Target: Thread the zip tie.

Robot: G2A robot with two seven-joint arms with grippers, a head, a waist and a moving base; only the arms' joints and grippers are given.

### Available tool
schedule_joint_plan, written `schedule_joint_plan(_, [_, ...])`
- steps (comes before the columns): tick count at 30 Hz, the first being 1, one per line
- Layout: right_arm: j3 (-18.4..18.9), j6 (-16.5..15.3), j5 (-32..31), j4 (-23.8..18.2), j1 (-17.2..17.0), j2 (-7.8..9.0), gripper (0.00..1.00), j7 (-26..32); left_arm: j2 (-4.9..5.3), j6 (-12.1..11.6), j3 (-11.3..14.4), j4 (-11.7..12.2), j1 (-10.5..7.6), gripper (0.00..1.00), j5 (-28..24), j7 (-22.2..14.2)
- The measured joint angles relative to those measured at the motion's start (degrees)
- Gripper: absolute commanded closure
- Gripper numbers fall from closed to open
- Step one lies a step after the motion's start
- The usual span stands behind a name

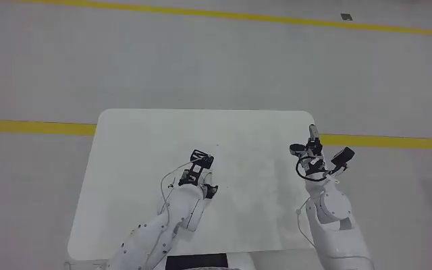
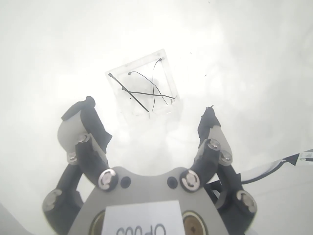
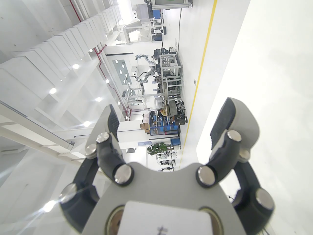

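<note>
Across the pale floor (image 1: 202, 61) run two yellow lines (image 1: 223, 13), one far off and one passing behind the white table (image 1: 135, 202), whose rounded top takes up the middle of the top view. Over the table's centre sits the left gripper (image 2: 146, 121). Its claw is released: the two fingers, their tips wrapped in ragged black tape, are spread wide with nothing between them. By the table's right edge the right gripper (image 3: 170, 121) is lifted and turned outward toward the room. Its claw is likewise released, the ribbed black pads (image 3: 223, 121) standing well apart and bare. Ahead of the left gripper's fingers, apart from them, a clear tray (image 2: 171, 79) rests flat on the table, set at an angle to the gripper. Inside it lie the zip ties (image 2: 129, 93), several thin black straps crossing one another, the thickest running from a far corner to about the middle of the near edge and the thin curved ones lying to its right. As for writing, a white label (image 2: 143, 217) on the left wrist plate carries dark print cut off by the edge, a small printed tag (image 2: 307, 156) hangs on a cable beside it, and another white sticker (image 3: 166, 221) sits on the right wrist plate, its marking too partial to make out.
</note>
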Motion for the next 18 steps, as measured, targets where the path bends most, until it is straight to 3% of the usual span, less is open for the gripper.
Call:
schedule_joint_plan(3, [0.0,0.0,0.0,0.0,0.0,0.0,0.0,0.0,0.0,0.0,-0.05,0.03,0.01,0.0,-0.05,0.07])
schedule_joint_plan(8, [0.0,0.0,0.0,0.0,0.0,0.0,0.0,0.0,-0.48,0.0,-0.93,0.92,0.46,0.0,-0.23,3.96])
schedule_joint_plan(10, [0.0,0.0,0.0,0.0,0.0,0.0,0.0,0.0,-0.92,0.0,-1.79,0.8,0.74,0.17,-0.09,4.11])
schedule_joint_plan(11, [0.0,0.0,0.0,0.0,0.0,0.0,0.0,0.0,-1.14,0.0,-2.1,0.78,0.84,0.32,-0.05,4.18])
schedule_joint_plan(12, [0.0,0.0,0.0,0.0,0.0,0.0,0.0,0.0,-1.41,0.0,-2.28,0.84,0.94,0.36,-0.01,4.27])
schedule_joint_plan(14, [0.0,0.0,0.0,0.0,0.0,0.0,0.0,0.0,-1.73,0.0,-2.35,1.08,0.91,0.54,0.0,4.39])
schedule_joint_plan(18, [0.0,0.0,0.0,0.0,0.0,0.0,0.0,0.0,-2.22,0.0,-2.65,1.82,0.8,0.61,0.0,4.62])
